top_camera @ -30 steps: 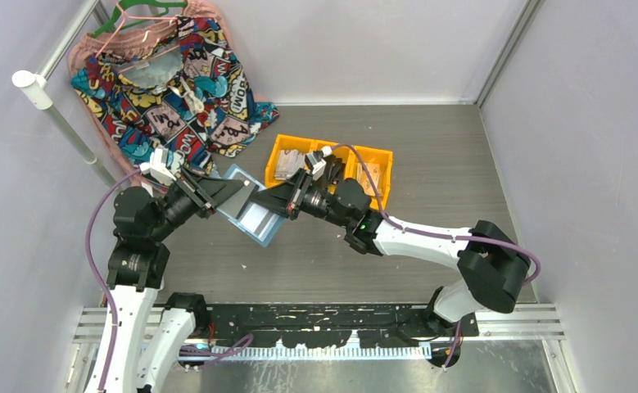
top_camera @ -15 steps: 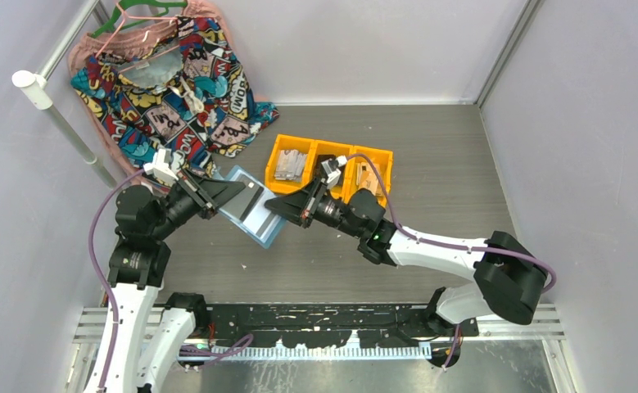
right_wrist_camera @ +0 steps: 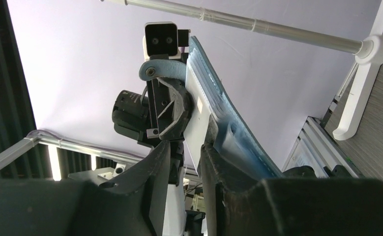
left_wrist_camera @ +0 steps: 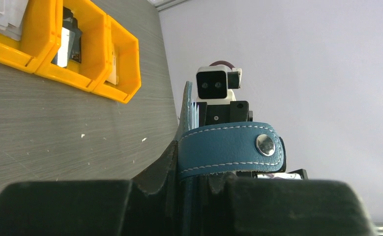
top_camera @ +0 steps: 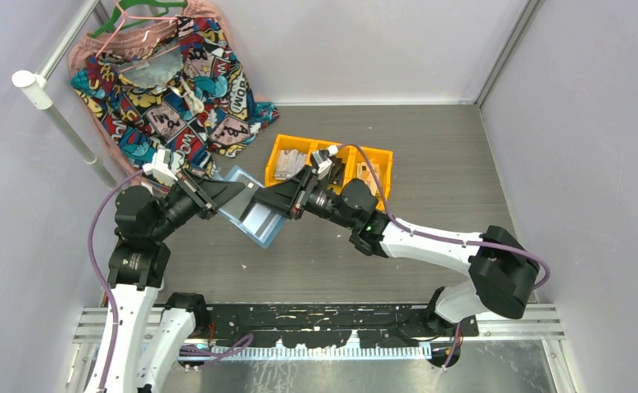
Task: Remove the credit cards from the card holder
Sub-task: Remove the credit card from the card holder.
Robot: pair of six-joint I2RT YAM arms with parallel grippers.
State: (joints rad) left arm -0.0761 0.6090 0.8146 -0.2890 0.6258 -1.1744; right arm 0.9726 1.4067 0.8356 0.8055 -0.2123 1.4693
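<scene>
The blue card holder [top_camera: 254, 219] hangs open above the table, its lighter blue inside facing up. My left gripper [top_camera: 232, 196] is shut on its left end. In the left wrist view its snap strap [left_wrist_camera: 228, 147] wraps across my fingers [left_wrist_camera: 155, 172]. My right gripper [top_camera: 268, 199] is at the holder's right edge. In the right wrist view its jaws stand a little apart on either side of a white card [right_wrist_camera: 195, 118] that sticks out of the holder [right_wrist_camera: 228, 113]. A gap shows between the card and my left finger [right_wrist_camera: 155, 167].
A row of yellow bins [top_camera: 381, 152] with small items stands just behind the right arm, and it also shows in the left wrist view [left_wrist_camera: 125, 64]. Patterned clothing [top_camera: 168, 82] hangs on a white rod [top_camera: 61, 106] at the back left. Walls close in on both sides.
My right gripper drew back to the right from the holder half a second ago, then came back to the holder's edge. The left arm and holder have stayed in place.
</scene>
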